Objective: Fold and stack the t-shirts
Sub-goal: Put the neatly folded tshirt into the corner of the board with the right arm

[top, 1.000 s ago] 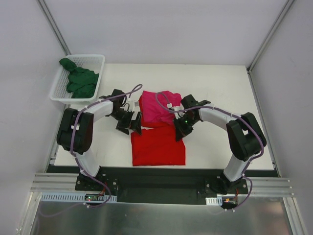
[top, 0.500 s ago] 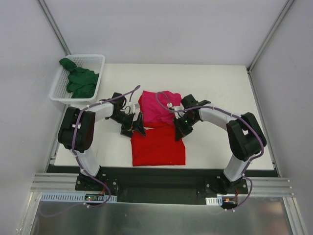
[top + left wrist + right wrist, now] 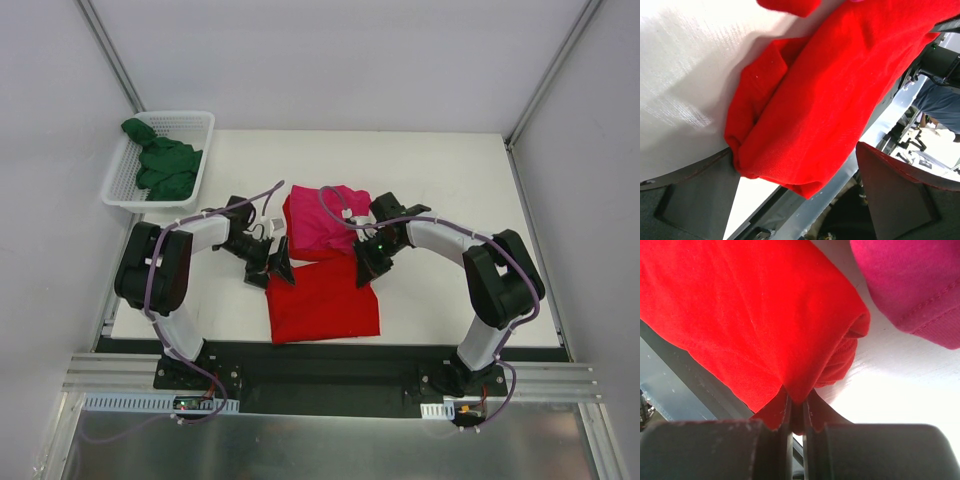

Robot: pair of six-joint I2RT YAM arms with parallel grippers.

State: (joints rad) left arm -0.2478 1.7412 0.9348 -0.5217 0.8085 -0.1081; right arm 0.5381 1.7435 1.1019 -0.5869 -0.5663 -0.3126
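Note:
A bright red t-shirt [image 3: 323,300] lies folded on the table's near middle. A magenta-pink t-shirt [image 3: 318,222] lies folded just behind it, the two edges touching. The dark green t-shirt [image 3: 160,168] is bunched in the basket. My left gripper [image 3: 272,268] is at the red tee's far left corner. In the left wrist view its fingers [image 3: 700,195] stand wide apart, open, with that corner of red cloth [image 3: 830,90] lying between them. My right gripper [image 3: 365,268] is at the far right corner, shut on a pinched fold of the red cloth [image 3: 740,305], with the magenta tee [image 3: 910,285] beside it.
A white mesh basket [image 3: 118,182] stands at the table's far left corner. The white table [image 3: 450,180] ends in a dark front edge just below the red tee. Grey walls close in on both sides.
My left gripper has slid toward the near right, onto the red tee's far left corner, still open. The right gripper keeps its grip and has not moved.

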